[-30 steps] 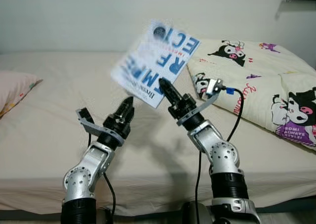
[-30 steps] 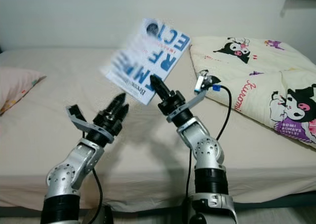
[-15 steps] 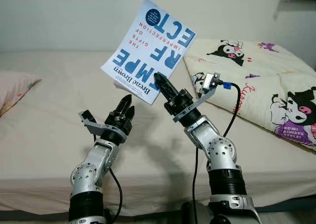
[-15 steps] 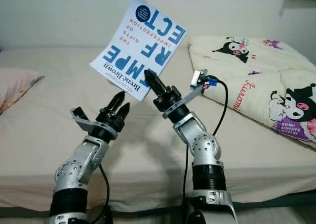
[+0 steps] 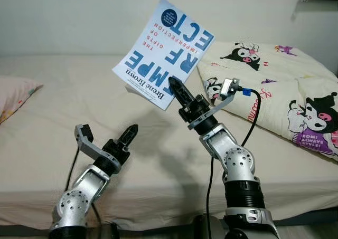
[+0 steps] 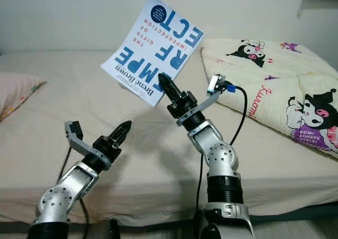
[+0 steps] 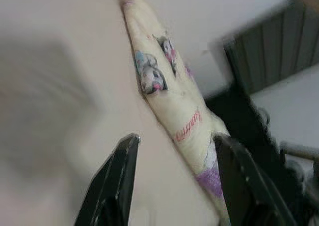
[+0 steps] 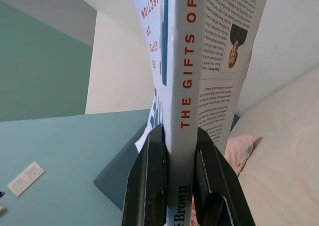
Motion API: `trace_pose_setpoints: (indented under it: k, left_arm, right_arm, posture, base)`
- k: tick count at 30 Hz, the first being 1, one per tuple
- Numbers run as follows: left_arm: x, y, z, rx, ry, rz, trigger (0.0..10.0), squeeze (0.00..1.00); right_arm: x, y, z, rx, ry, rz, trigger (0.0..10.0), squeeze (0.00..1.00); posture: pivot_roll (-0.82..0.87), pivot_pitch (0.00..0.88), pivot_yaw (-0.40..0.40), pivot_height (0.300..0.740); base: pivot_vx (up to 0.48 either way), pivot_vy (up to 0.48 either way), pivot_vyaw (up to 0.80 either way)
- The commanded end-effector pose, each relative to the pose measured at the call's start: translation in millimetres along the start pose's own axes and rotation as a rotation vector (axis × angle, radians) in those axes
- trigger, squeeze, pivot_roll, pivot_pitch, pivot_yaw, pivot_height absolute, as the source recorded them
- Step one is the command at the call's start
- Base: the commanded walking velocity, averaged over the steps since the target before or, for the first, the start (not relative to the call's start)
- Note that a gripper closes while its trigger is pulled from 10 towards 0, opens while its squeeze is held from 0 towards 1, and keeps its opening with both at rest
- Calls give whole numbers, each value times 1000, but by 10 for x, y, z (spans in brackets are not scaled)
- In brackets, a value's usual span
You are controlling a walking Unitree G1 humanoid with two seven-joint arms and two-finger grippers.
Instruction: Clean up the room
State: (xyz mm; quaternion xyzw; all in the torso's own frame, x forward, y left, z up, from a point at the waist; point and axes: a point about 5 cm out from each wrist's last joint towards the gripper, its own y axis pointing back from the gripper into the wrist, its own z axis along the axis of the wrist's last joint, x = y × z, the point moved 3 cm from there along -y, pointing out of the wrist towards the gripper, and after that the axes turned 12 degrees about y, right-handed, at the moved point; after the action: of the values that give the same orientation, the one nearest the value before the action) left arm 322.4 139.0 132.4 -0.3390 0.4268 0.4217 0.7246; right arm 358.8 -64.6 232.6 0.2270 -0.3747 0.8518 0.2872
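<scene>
A white paperback book (image 5: 165, 51) with big blue letters hangs tilted in the air above the bed. My right gripper (image 5: 175, 85) is shut on its lower corner; in the right wrist view the two fingers (image 8: 149, 186) clamp the spine (image 8: 187, 61). My left gripper (image 5: 131, 130) sits lower and to the left, over the mattress and apart from the book. Its fingers (image 7: 117, 176) stand open with nothing between them, pointing toward the folded quilt (image 7: 169, 101).
The beige bed (image 5: 63, 91) spans the view in front of me. A cream quilt (image 5: 274, 86) with cartoon prints lies on its right side, and a pink pillow (image 5: 13, 94) lies at the left edge. A white wall stands behind.
My left arm has dropped and drawn back to the left, away from the book. The right gripper still holds the book up, almost where it was.
</scene>
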Motion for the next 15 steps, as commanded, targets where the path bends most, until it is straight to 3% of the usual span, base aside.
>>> trace_pose_setpoints:
  k: [1,3,5,7,8,14,15]
  left_arm:
    - [11,20,-28,18,-24,1,10000,0]
    - [21,28,-30,19,-21,3,10000,0]
    - [-39,11,68,-67,100,-22,10000,0]
    - [-39,11,68,-67,100,-22,10000,0]
    - [-82,7,108,-102,158,-43,10000,0]
    - [-88,17,134,-131,183,-50,10000,0]
    - [198,49,171,-147,-54,171,10000,0]
  right_arm:
    - [59,0,-18,-35,-30,27,0,0]
    - [56,4,-14,-35,-29,26,0,0]
    - [24,43,-49,-20,-19,12,0,0]
    - [24,43,-49,-20,-19,12,0,0]
    - [16,65,-69,-15,-18,7,0,0]
    - [14,88,-86,-11,-19,3,0,0]
    - [-104,171,-83,19,76,-85,10000,0]
  posture:
    - [5,20,-60,560]
    - [4,20,-59,560]
    - [6,15,-59,560]
    - [6,15,-59,560]
    - [6,14,-58,560]
    - [3,12,-56,560]
    - [9,10,-58,560]
  base:
    - [0,0,0]
    - [0,0,0]
    - [0,0,0]
    - [0,0,0]
    - [0,0,0]
    - [0,0,0]
    - [0,0,0]
